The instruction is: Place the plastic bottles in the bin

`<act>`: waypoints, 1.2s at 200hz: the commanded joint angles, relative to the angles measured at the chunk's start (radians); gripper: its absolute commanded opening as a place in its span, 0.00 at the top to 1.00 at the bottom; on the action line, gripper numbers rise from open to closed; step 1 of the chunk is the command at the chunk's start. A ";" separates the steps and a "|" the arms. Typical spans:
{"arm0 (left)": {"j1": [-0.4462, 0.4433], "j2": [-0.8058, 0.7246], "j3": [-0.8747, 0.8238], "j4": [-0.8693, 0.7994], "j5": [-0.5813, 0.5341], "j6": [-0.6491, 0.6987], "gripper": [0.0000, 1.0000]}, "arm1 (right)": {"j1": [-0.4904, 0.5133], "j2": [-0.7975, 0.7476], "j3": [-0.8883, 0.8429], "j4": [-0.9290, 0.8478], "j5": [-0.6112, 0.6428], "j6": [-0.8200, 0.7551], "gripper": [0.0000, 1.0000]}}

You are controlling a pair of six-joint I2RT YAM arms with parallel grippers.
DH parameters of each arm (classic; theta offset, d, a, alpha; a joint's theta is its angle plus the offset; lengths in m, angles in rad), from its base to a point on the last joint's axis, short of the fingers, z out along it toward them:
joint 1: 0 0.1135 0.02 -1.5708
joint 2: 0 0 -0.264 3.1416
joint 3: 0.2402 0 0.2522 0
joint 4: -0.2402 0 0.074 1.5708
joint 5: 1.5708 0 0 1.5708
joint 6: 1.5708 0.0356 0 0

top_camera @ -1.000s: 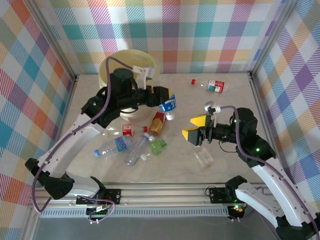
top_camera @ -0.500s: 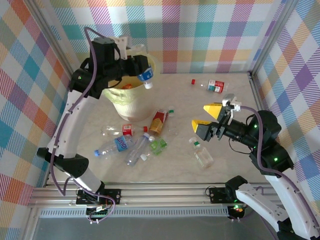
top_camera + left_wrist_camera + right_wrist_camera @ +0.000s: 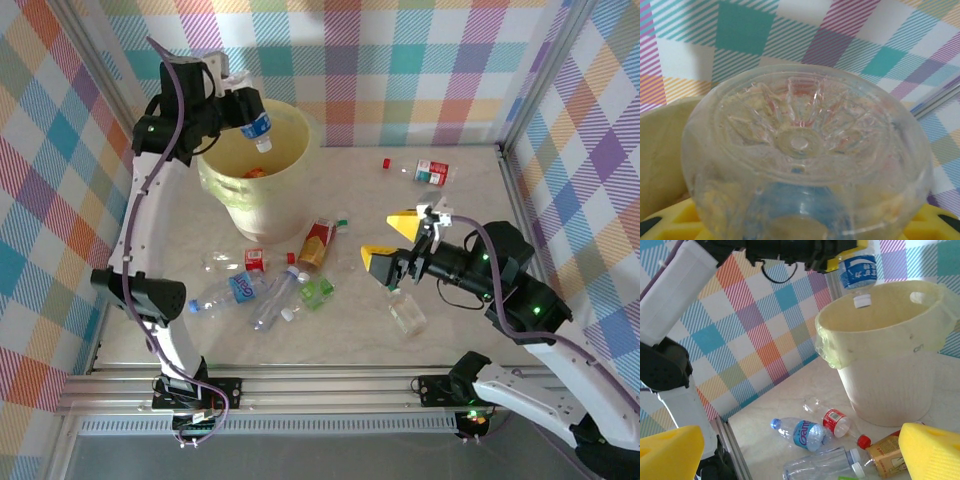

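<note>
on the pale table [image 3: 450, 200], the pale-yellow bin [image 3: 275, 215] with its yellowish liner stands at the far left. the left arm reaches up over it. the left gripper [image 3: 247, 118] is clenched on a clear blue-labelled bottle [image 3: 258, 128], which hangs white cap down above the bin's mouth. the right gripper [image 3: 394, 243] hovers over mid-table, yellow jaws spread wide, nothing between them.

in front of the bin lie a blue-capped bottle [image 3: 228, 291], a bare clear bottle [image 3: 270, 305] and an orange-brown bottle [image 3: 316, 244] with a red label. among them are a green-labelled bottle [image 3: 318, 291] and a small red-labelled bottle [image 3: 245, 262]. a squat clear bottle [image 3: 405, 313] lies just beside the right gripper. a far bottle [image 3: 430, 172] with a red label rests near the back wall. a red cap [image 3: 386, 162] is on its neck.
</note>
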 commanded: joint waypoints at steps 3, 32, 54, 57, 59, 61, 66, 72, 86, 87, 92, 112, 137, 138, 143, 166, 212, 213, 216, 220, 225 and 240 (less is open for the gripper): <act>0.008 0.037 0.031 0.003 0.002 0.038 0.51 | 0.072 0.020 0.005 0.046 0.128 -0.048 0.00; 0.008 0.074 0.025 -0.016 -0.002 0.048 0.51 | 0.173 0.048 0.009 0.046 0.248 -0.093 0.00; 0.008 0.096 0.019 -0.049 0.006 0.053 0.52 | 0.222 0.074 0.020 0.038 0.312 -0.117 0.00; 0.008 0.099 0.017 -0.054 0.007 0.054 0.52 | 0.227 0.079 0.023 0.036 0.319 -0.119 0.00; 0.008 0.100 0.016 -0.059 0.008 0.054 0.52 | 0.230 0.082 0.023 0.034 0.323 -0.120 0.00; 0.008 0.100 0.012 -0.061 0.010 0.053 0.52 | 0.233 0.085 0.025 0.034 0.327 -0.122 0.00; 0.008 0.101 0.002 -0.064 0.016 0.052 0.52 | 0.240 0.092 0.028 0.030 0.336 -0.127 0.00; 0.008 0.100 -0.014 -0.068 0.023 0.048 0.52 | 0.246 0.101 0.030 0.026 0.346 -0.130 0.00; 0.008 0.099 -0.048 -0.086 0.023 0.036 0.52 | 0.251 0.118 0.034 0.021 0.363 -0.130 0.00; 0.008 0.099 -0.049 -0.087 0.023 0.035 0.52 | 0.252 0.119 0.034 0.021 0.363 -0.131 0.00; 0.008 0.098 -0.062 -0.091 0.022 0.034 0.52 | 0.252 0.124 0.034 0.021 0.366 -0.133 0.00; 0.008 0.084 -0.127 -0.082 -0.002 0.031 0.51 | 0.254 0.138 0.033 0.016 0.372 -0.129 0.00; 0.008 0.084 -0.153 -0.088 -0.017 0.034 0.51 | 0.255 0.156 0.040 -0.013 0.387 -0.117 0.00; 0.008 0.084 -0.154 -0.089 -0.017 0.033 0.51 | 0.255 0.158 0.040 -0.014 0.388 -0.116 0.00; 0.008 0.085 -0.154 -0.092 -0.020 0.033 0.51 | 0.254 0.159 0.040 -0.020 0.392 -0.111 0.00; 0.008 0.095 -0.152 -0.104 -0.034 0.030 0.43 | 0.255 0.165 0.037 -0.060 0.417 -0.086 0.00; 0.008 0.098 -0.136 -0.118 -0.038 0.022 0.31 | 0.254 0.151 0.010 -0.109 0.425 -0.062 0.00; 0.008 0.098 -0.135 -0.118 -0.037 0.022 0.30 | 0.254 0.150 0.010 -0.110 0.425 -0.062 0.00; 0.008 0.098 -0.133 -0.120 -0.036 0.021 0.29 | 0.254 0.149 0.008 -0.113 0.425 -0.062 0.00; 0.008 0.097 -0.128 -0.121 -0.038 0.021 0.28 | 0.255 0.148 0.006 -0.116 0.426 -0.062 0.00; 0.008 0.097 -0.123 -0.123 -0.037 0.021 0.26 | 0.254 0.146 0.002 -0.122 0.425 -0.062 0.00; 0.007 0.090 -0.106 -0.127 -0.034 0.020 0.20 | 0.254 0.142 -0.004 -0.137 0.419 -0.065 0.00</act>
